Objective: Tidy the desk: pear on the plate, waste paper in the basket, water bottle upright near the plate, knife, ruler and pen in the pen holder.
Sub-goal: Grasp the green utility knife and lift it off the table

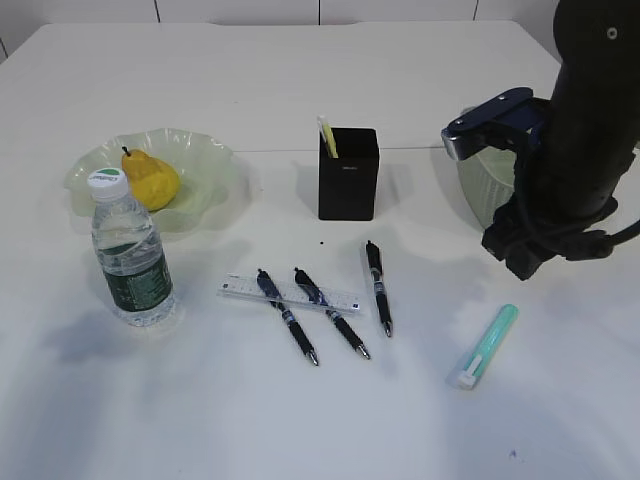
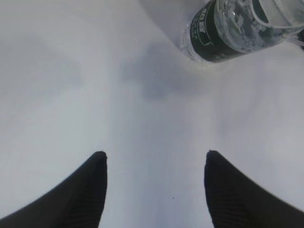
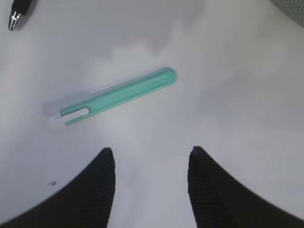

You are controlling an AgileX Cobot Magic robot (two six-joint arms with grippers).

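Your right hand (image 3: 151,159), jaws apart and empty, hovers just short of the knife (image 3: 114,96); it lies flat on the counter (image 3: 247,142), long axis crosswise to the jaws.

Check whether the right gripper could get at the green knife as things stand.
Probably yes. The right gripper is open and empty just short of the knife, which lies flat on bare desk with nothing between them.
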